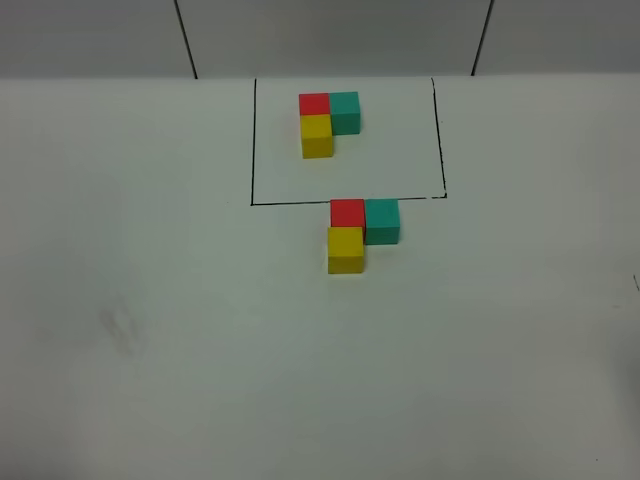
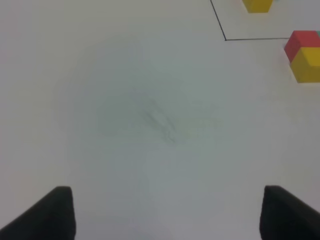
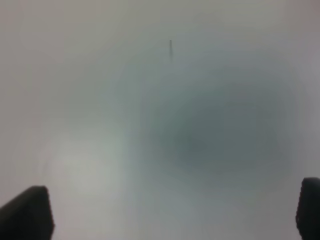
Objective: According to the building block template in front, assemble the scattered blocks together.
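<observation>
The template (image 1: 328,122) is an L of red, teal and yellow cubes inside a black outline (image 1: 252,140) at the back of the white table. Just in front of the outline, a red cube (image 1: 347,212), a teal cube (image 1: 382,221) and a yellow cube (image 1: 346,250) sit pressed together in the same L shape. Neither arm shows in the high view. In the left wrist view my left gripper (image 2: 165,212) is open over bare table, with the red cube (image 2: 302,41) and yellow cube (image 2: 307,65) far off. My right gripper (image 3: 170,212) is open over bare table, with no cubes in its view.
The white table (image 1: 150,330) spreads wide around the cubes. Its back edge meets a grey wall with two dark seams (image 1: 186,40). A faint smudge (image 1: 122,322) marks the table at the front left.
</observation>
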Robot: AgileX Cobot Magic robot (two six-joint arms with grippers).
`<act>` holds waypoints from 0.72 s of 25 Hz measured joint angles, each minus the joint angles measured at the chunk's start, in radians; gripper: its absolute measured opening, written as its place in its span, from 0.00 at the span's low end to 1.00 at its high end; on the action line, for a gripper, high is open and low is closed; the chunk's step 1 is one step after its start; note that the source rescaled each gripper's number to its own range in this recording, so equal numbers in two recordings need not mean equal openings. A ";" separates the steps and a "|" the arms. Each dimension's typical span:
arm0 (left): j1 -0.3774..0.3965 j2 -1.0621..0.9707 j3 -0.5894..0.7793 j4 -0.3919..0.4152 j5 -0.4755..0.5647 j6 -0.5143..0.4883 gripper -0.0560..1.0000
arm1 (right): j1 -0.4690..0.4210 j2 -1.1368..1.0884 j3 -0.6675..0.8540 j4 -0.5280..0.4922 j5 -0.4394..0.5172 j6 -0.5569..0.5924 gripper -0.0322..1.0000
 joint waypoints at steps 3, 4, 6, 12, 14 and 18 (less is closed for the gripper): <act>0.000 0.000 0.000 0.000 0.000 0.000 0.78 | 0.103 -0.118 0.094 0.004 -0.047 0.008 1.00; 0.000 0.000 0.000 0.000 0.000 0.000 0.78 | 0.140 -0.153 0.123 0.005 -0.053 0.015 1.00; 0.000 0.000 0.000 0.000 0.000 0.000 0.78 | 0.187 -0.216 0.169 0.011 -0.058 0.045 1.00; 0.000 0.000 0.000 0.000 0.000 0.000 0.78 | 0.215 -0.457 0.270 0.023 -0.057 0.086 1.00; 0.000 0.000 0.000 0.000 0.000 0.006 0.78 | 0.215 -0.552 0.291 0.023 -0.057 0.086 1.00; 0.000 0.000 0.000 0.000 0.000 0.006 0.78 | 0.215 -0.720 0.313 0.023 -0.054 0.079 1.00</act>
